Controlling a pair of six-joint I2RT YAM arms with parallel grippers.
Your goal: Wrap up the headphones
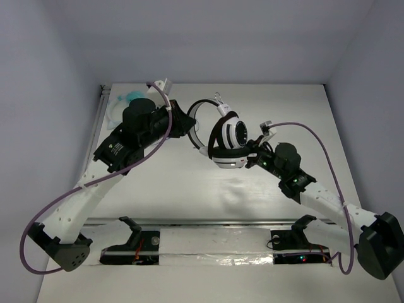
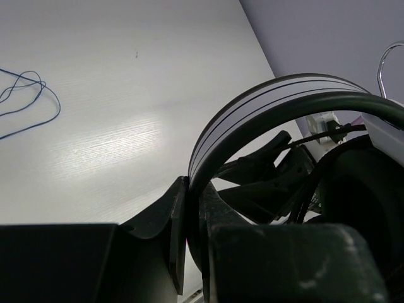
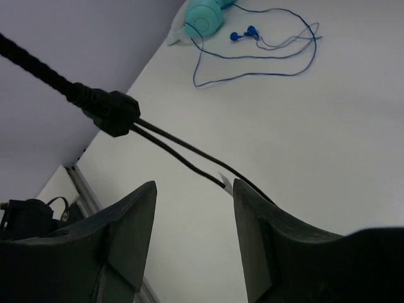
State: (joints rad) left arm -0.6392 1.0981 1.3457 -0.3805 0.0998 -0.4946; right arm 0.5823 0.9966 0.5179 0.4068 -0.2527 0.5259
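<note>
The headphones (image 1: 231,140), with a white band and black-and-white striped ear cups, hang tilted in the air above the table's middle. My left gripper (image 1: 188,126) is shut on the band; in the left wrist view the band (image 2: 252,104) runs down between my closed fingers (image 2: 177,208). My right gripper (image 1: 257,153) is right beside the ear cups and is open. In the right wrist view its jaws (image 3: 194,186) hold nothing; the thin black cable (image 3: 183,151) runs in two strands from a splitter (image 3: 113,112) past the right fingertip.
Teal-cupped headphones (image 1: 129,98) lie at the far left corner; they also show in the right wrist view (image 3: 205,16) with a loose blue cable (image 3: 265,57). The blue cable also shows in the left wrist view (image 2: 31,101). A metal rail (image 1: 208,222) crosses the near edge.
</note>
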